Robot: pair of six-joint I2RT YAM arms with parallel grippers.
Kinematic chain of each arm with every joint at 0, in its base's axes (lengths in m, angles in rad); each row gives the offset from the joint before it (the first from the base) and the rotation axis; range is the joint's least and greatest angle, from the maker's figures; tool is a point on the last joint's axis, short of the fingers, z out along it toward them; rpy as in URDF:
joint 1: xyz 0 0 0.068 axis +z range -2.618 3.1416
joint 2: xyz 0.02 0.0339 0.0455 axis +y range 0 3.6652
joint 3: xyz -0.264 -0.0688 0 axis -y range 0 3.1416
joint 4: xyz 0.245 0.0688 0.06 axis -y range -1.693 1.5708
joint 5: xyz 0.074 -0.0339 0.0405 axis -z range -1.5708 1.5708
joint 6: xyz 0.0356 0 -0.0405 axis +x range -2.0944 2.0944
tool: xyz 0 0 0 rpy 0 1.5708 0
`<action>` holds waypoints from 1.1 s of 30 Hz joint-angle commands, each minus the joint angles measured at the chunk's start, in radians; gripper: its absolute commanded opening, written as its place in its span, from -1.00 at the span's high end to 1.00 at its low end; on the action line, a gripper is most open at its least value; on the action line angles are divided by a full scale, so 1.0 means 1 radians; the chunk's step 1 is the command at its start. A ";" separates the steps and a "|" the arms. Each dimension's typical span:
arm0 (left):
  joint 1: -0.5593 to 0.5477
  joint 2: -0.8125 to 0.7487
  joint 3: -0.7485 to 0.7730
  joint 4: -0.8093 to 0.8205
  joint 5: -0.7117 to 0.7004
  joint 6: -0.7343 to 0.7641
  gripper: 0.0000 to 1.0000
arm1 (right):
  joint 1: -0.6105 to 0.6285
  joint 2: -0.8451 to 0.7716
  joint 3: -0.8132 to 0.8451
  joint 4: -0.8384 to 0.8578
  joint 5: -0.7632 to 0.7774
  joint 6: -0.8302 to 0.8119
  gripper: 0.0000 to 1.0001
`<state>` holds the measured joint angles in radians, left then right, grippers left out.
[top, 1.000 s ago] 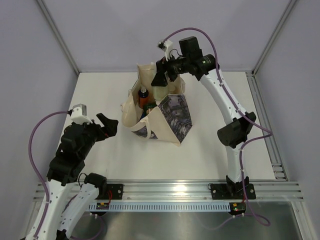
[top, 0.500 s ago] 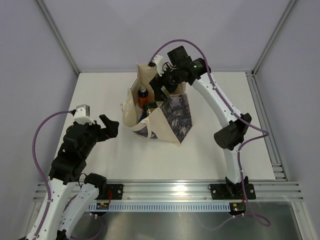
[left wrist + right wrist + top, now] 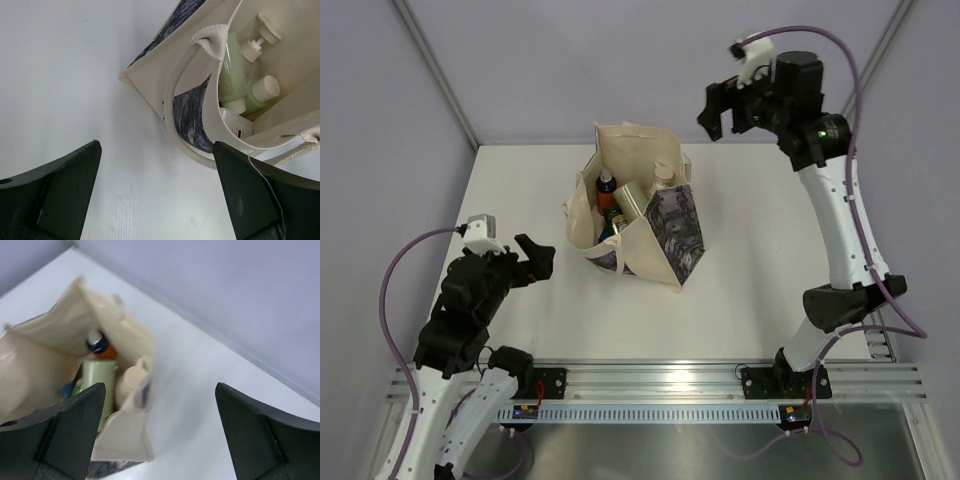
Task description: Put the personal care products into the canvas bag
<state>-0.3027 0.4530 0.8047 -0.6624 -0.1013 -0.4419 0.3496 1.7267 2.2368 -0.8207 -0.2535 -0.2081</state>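
The cream, dark-printed canvas tote bag [image 3: 672, 228] stands on the white table [image 3: 760, 280], an orange spray bottle [image 3: 607, 190] and sage-green bottle [image 3: 631, 197] inside. Near-left of it the left gripper [image 3: 538, 255] gapes wide, empty; far-right, the right gripper [image 3: 720, 115] likewise.

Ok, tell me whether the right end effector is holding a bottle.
No, the right end effector hangs open and empty, up beyond the bag.

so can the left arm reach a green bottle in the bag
Probably: the left gripper is open and the canvas bag gapes toward it, yet a loop handle droops beside a sage-green bottle.
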 commanded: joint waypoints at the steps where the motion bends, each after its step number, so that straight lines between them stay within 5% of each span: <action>1: 0.002 -0.025 0.037 -0.012 -0.038 -0.004 -0.98 | -0.170 -0.094 -0.150 0.104 0.035 0.202 -0.99; 8: 0.002 -0.045 0.039 -0.052 -0.103 -0.027 -0.98 | -0.300 -0.410 -0.705 0.257 0.337 0.202 -0.99; 14: 0.002 -0.050 0.031 -0.062 -0.144 -0.029 -0.98 | -0.302 -0.568 -0.917 0.276 0.445 0.219 -0.99; 33: 0.002 -0.128 0.014 -0.132 -0.172 -0.057 -0.98 | -0.302 -0.613 -0.954 0.261 0.367 0.216 -0.99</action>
<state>-0.3027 0.3435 0.8089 -0.7918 -0.2394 -0.4835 0.0471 1.1137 1.2739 -0.6086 0.1200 0.0013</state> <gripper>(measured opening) 0.985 0.993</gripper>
